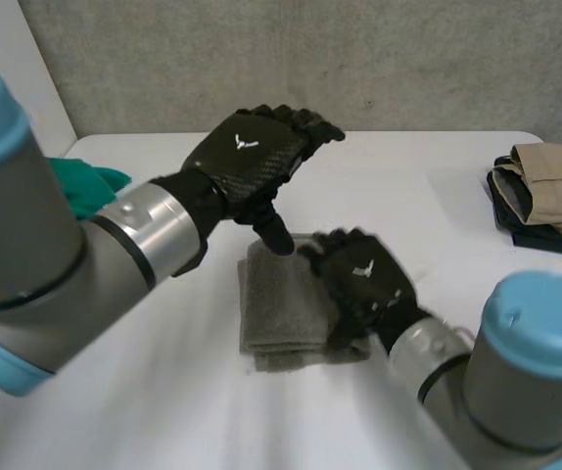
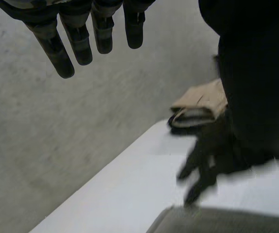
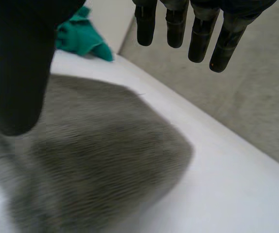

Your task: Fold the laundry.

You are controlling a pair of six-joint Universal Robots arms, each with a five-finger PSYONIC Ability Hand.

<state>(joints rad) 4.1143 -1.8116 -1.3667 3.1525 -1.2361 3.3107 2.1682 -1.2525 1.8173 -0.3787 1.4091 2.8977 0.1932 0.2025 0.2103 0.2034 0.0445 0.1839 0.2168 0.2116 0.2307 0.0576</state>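
Two wrist views differ: the right shows us a crumpled green cloth (image 3: 81,39) beyond the folded grey towel (image 3: 105,160), the left a folded tan garment (image 2: 202,99). Centre frame in the head view, the right robot hand (image 1: 364,279) is spread over the towel's right edge; the left robot hand (image 1: 252,147) hovers spread above.

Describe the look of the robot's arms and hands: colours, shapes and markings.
The left arm and right arm are thick grey tubes with rounded light-blue caps and silvery wrist cuffs. The left hand and right hand are black, each with a small white winged mark on its back. Their fingers are segmented, with rounded tips.
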